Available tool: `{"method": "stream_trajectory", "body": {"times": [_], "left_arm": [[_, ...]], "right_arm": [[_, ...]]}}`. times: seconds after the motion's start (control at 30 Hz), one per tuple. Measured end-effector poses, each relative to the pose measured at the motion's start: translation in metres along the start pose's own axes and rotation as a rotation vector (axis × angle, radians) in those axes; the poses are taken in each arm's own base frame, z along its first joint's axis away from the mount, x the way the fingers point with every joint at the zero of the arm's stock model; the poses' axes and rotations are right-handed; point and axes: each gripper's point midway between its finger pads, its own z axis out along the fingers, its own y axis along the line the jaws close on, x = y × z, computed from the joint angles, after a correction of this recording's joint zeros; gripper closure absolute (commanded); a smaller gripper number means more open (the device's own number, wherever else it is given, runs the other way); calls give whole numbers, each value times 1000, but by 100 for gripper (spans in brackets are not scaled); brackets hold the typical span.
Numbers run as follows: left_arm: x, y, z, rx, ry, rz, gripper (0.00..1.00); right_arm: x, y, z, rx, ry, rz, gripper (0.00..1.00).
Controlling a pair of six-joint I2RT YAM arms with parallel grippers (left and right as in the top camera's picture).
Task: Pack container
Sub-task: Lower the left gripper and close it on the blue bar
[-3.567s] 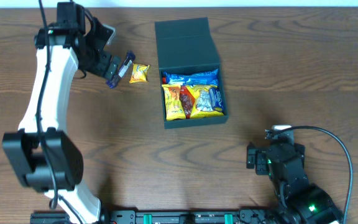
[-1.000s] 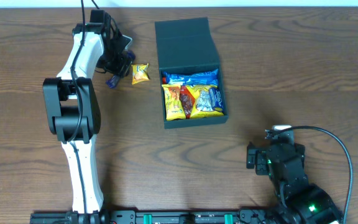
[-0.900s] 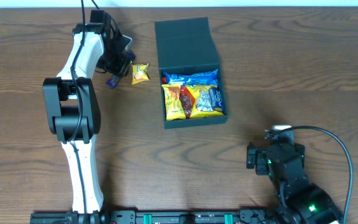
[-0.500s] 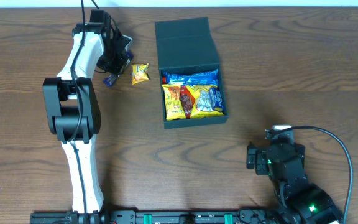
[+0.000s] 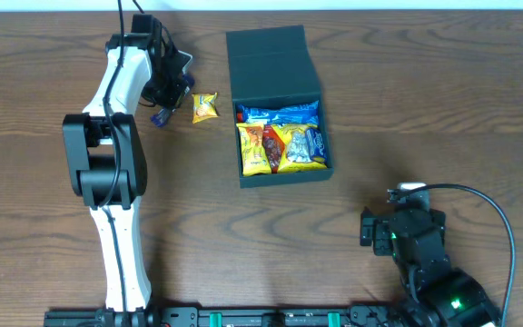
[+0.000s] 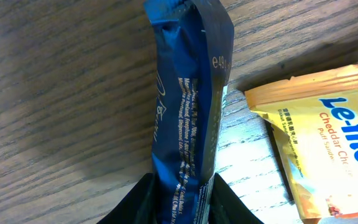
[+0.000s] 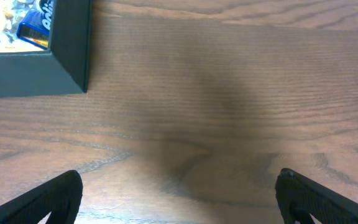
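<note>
The dark teal container (image 5: 284, 175) stands open mid-table, its lid (image 5: 269, 62) folded back, with several snack packets inside. Left of it a blue snack packet (image 5: 160, 116) lies on the wood beside a yellow cheddar packet (image 5: 205, 106). My left gripper (image 5: 169, 94) is down on the blue one. In the left wrist view the blue packet (image 6: 188, 106) runs up from between the black fingers (image 6: 138, 202), and the left gripper (image 6: 182, 208) is shut on it, with the yellow packet (image 6: 328, 143) just to its right. My right gripper (image 7: 179, 196) stands open over bare wood.
The right arm (image 5: 416, 241) rests folded near the table's front right, with a cable looping round it. The container's near corner (image 7: 67, 59) shows at the upper left of the right wrist view. The table's back edge runs just behind the container's lid.
The left arm swung in over the blue packet, and its jaws closed on it, nudging the packet slightly left. The right arm has not moved.
</note>
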Motion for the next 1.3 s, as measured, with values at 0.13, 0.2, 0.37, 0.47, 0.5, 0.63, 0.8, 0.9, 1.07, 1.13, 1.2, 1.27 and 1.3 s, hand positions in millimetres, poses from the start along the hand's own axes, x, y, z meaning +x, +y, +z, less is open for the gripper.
{"method": "stream_trajectory", "body": {"times": [0.13,0.2,0.37,0.47,0.5,0.63,0.8,0.9,1.07,1.13,1.2,1.27,1.3], "left_arm": [[-1,-4,1,-1,4,8,75],[-2,-7,1,0,6,16,76],[-6,-15,1,-3,7,35,76],[-7,-17,0,-14,9,44,76],[-7,-17,-2,-15,7,44,76],[-10,-17,-14,-26,-10,47,76],[-17,-19,-50,-47,-62,54,77],[-23,-21,-69,-62,-100,64,78],[-27,-24,-79,-69,-118,81,77],[-27,-25,-78,-68,-115,88,81],[-26,-26,-78,-67,-113,91,66],[-23,-27,-78,-64,-99,91,53],[-18,-28,-77,-57,-81,90,39]], "right_arm": [[0,0,0,0,0,0,1],[0,0,0,0,0,0,1],[0,0,0,0,0,0,1],[0,0,0,0,0,0,1],[0,0,0,0,0,0,1],[0,0,0,0,0,0,1],[0,0,0,0,0,0,1],[0,0,0,0,0,0,1],[0,0,0,0,0,0,1],[0,0,0,0,0,0,1],[0,0,0,0,0,0,1],[0,0,0,0,0,0,1],[0,0,0,0,0,0,1]]}}
